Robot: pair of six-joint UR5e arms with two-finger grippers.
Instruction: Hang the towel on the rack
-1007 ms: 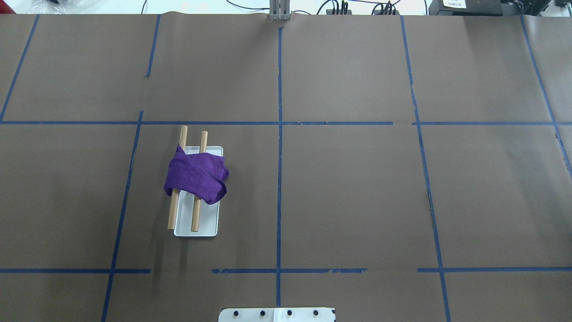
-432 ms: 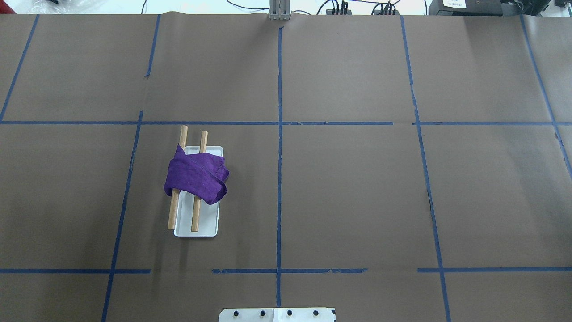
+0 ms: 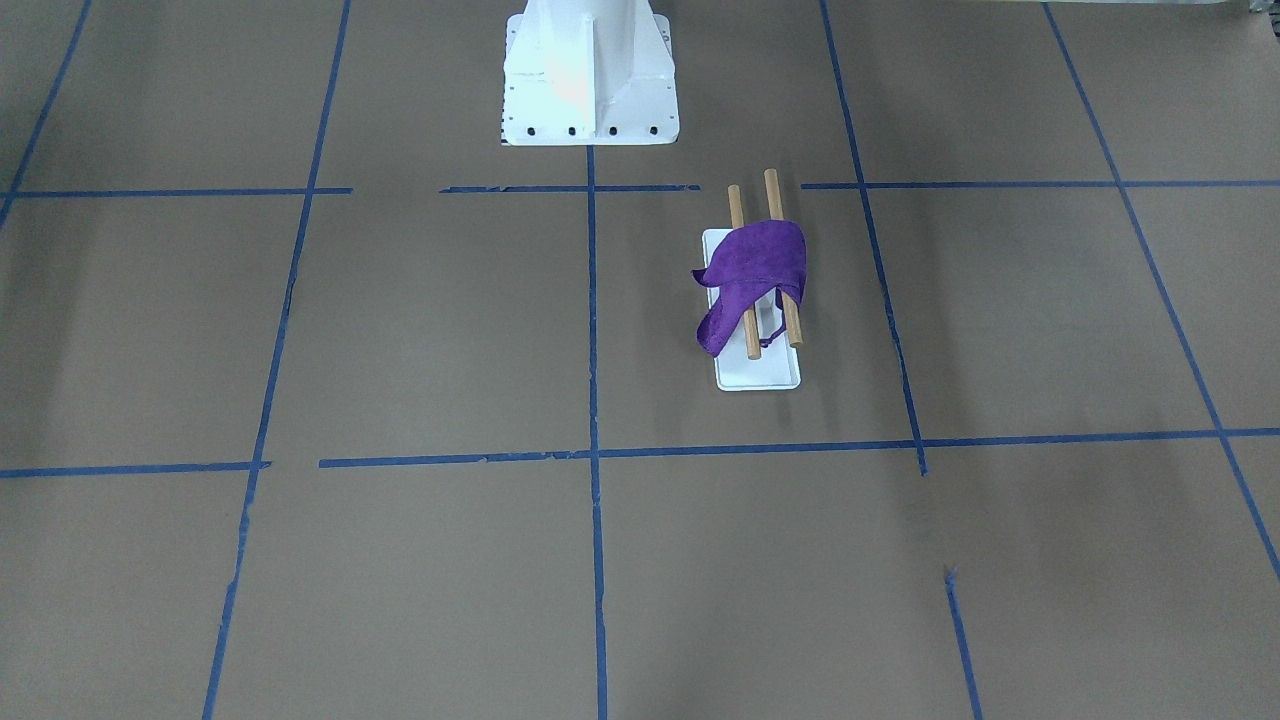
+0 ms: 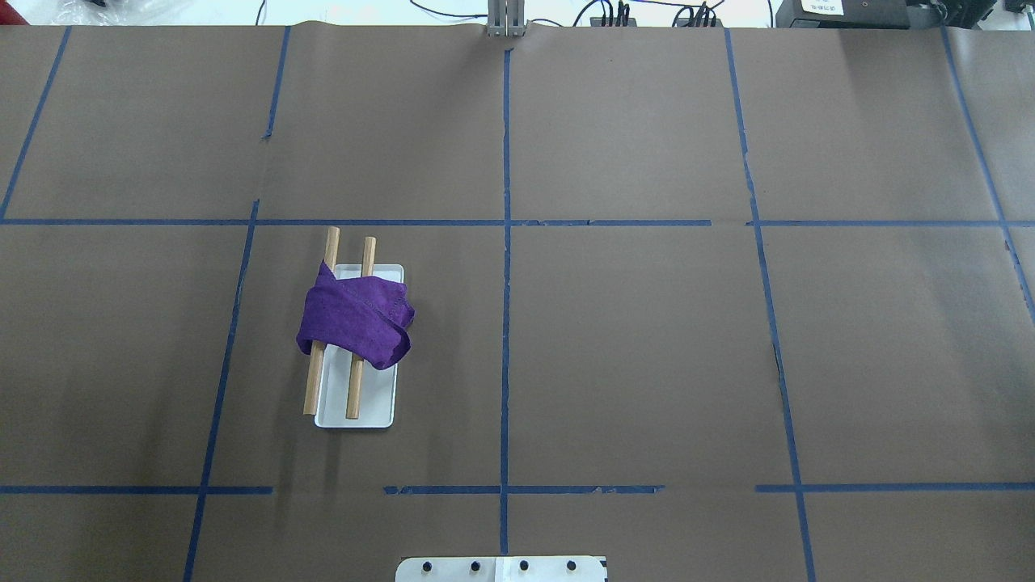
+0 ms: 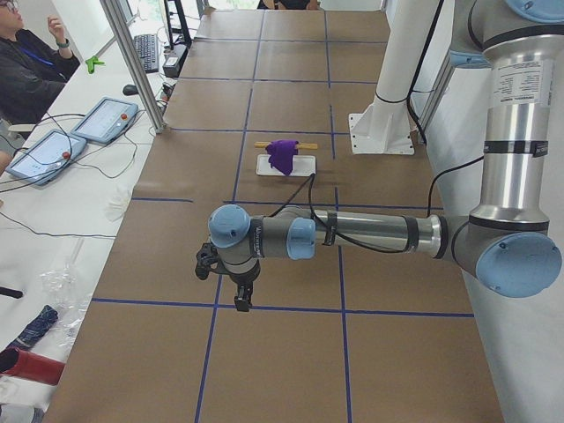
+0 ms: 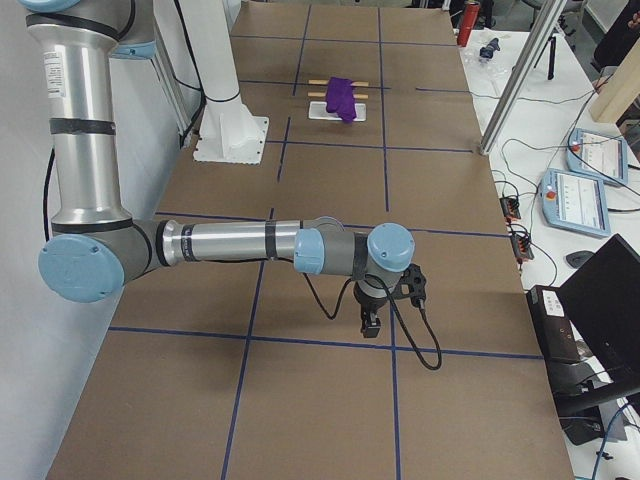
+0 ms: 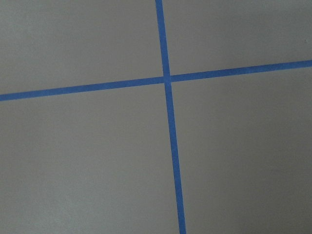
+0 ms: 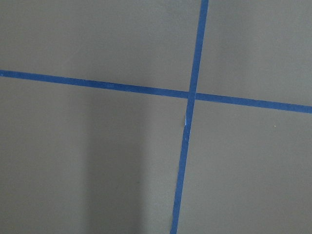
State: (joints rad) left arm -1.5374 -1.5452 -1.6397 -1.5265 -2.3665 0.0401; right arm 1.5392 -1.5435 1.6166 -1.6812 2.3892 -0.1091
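Observation:
A purple towel lies bunched over both brown wooden rods of the rack, whose flat white base sits left of the table's middle. It also shows in the front-facing view, draped across the rods with one end hanging toward the base. My left gripper hangs over bare paper far from the rack; it shows only in the left side view, and it is empty, but I cannot tell whether it is open or closed. My right gripper shows only in the right side view; it is empty too, and I cannot tell whether it is open or closed either.
Brown paper with blue tape lines covers the table. The white bolted robot pedestal stands at the near middle edge. A seated person and control tablets are beside the table's far side. Both wrist views show only paper and tape.

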